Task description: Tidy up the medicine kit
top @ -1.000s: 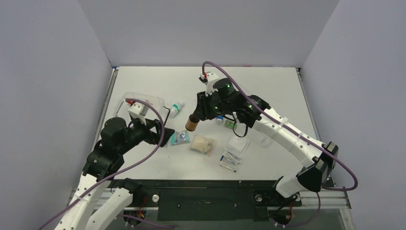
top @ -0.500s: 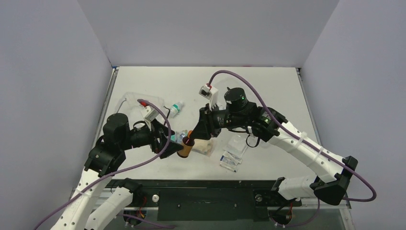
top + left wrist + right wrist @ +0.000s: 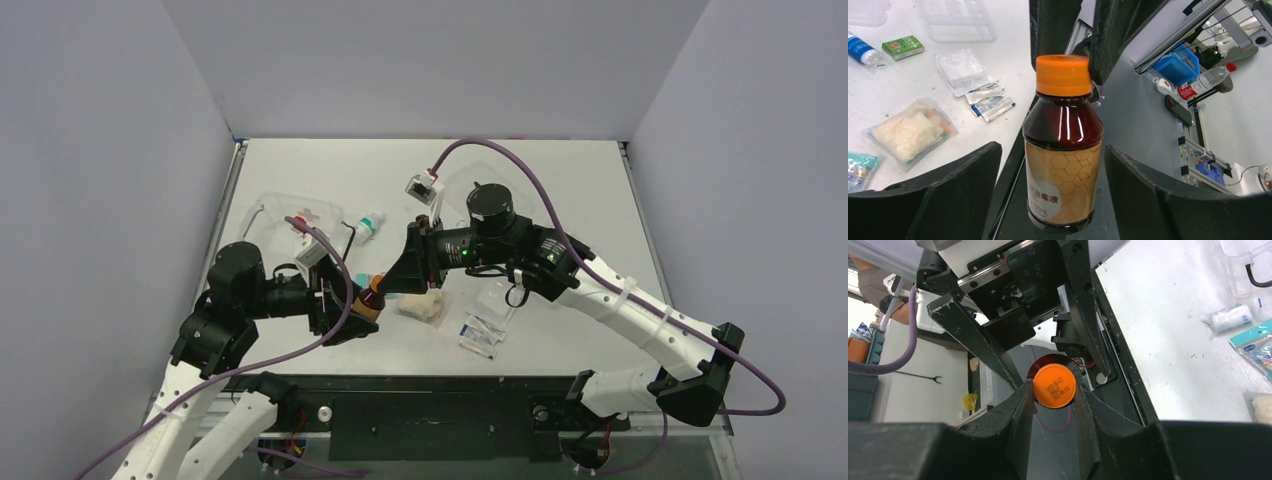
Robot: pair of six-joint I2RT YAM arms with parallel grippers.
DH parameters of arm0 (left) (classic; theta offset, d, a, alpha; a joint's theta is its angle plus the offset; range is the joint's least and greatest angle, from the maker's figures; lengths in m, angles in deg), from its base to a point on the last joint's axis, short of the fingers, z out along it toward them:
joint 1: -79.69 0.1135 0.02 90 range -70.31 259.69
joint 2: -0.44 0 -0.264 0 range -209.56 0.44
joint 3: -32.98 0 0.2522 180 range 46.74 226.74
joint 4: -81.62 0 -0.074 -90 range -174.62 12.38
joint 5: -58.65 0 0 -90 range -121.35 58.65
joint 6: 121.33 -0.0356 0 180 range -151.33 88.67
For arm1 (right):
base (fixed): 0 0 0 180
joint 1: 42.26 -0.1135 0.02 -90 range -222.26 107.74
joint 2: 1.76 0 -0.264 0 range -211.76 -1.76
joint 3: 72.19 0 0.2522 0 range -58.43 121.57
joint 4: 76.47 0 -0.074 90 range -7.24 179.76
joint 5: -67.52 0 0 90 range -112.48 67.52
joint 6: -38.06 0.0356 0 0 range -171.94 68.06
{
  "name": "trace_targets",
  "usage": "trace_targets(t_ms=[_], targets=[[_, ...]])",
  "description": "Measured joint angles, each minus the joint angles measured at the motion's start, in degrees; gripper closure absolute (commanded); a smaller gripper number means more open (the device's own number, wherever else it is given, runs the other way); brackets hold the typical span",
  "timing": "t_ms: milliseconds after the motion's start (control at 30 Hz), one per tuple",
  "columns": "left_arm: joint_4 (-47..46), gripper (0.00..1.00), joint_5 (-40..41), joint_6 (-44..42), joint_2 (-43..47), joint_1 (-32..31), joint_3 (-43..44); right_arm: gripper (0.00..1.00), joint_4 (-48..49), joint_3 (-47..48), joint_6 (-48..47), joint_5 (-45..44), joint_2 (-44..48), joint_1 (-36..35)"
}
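Your bottle (image 3: 1063,125) is amber-brown with an orange cap (image 3: 1064,75) and a gold honeycomb-patterned label (image 3: 1060,180); the box (image 3: 903,47) is green, the table (image 3: 878,85) white, the cable (image 3: 911,320) purple

The left arm (image 3: 215,335) and the right arm (image 3: 625,300) are built of white link shells joined by black joint housings, and are mounted on a black base plate (image 3: 430,412). A purple cable (image 3: 520,160) is run along each to a white connector block (image 3: 421,187). Matte black, wedge-shaped fingers (image 3: 948,180) are fitted to the left gripper (image 3: 1050,155).
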Motion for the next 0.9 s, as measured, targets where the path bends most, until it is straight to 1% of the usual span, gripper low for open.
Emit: trace_targets(t_ms=[33,133,200,233,267,300,333,367,400,433,467,567,633,667,700,767,900], targets=[[0.0,0.36,-0.5,-0.1,0.2,0.0,0.0,1.00,0.2,0.0,0.1,0.0,0.0,0.0],[0.0,0.42,-1.2,0.1,0.5,0.0,0.0,1.00,0.8,-0.2,0.3,0.0,0.0,0.0],[0.0,0.52,-1.4,0.1,0.7,0.0,0.0,1.00,1.1,-0.5,0.4,-0.1,0.0,0.0],[0.0,0.55,-1.5,0.2,0.7,0.0,0.0,1.00,1.1,-0.8,0.4,-0.2,0.0,0.0],[0.1,0.62,-1.5,0.2,0.7,0.0,0.0,1.00,1.2,-1.1,0.5,-0.2,0.0,0.0],[0.4,0.65,-1.4,0.2,0.7,0.0,0.0,1.00,1.3,-1.3,0.7,-0.1,0.0,0.0],[0.7,0.74,-1.5,0.3,0.7,0.0,0.0,1.00,1.4,-1.4,0.7,-0.2,0.1,0.0],[0.8,0.78,-1.5,0.3,0.7,0.0,0.0,1.00,1.4,-1.5,0.8,-0.2,0.1,0.0],[0.8,0.90,-1.5,0.3,0.7,0.0,0.0,1.00,1.5,-1.6,0.9,-0.2,0.2,0.0],[1.0,0.96,-1.5,0.3,0.7,0.0,0.0,1.00,1.7,-1.9,1.0,-0.3,0.2,0.0],[1.2,1.00,-1.4,0.3,0.7,0.0,0.0,1.00,1.9,-2.1,1.0,-0.3,0.2,0.0],[1.6,1.00,-1.1,0.1,0.7,0.0,0.0,1.00,2.3,-2.4,1.2,-0.4,0.2,0.0],[1.8,1.00,-0.7,-0.1,0.7,0.0,0.0,0.87,2.3,-2.4,1.2,-0.7,0.2,0.0],[1.8,1.00,-0.5,-0.2,0.8,0.0,0.0,0.75,2.3,-2.4,1.2,-0.8,0.2,0.0],[1.8,1.00,-0.1,-0.2,0.8,0.0,0.0,0.65,2.3,-2.4,1.1,-1.2,0.2,0.0],[1.9,1.00,1.2,-0.5,0.8,0.0,0.0,0.57,2.1,-2.4,0.9,-2.1,0.2,0.0],[4.3,1.00,8.2,-1.7,0.4,0.0,0.7,0.50,-1.0,-2.4,-0.2,-4.4,1.3,1.3]])
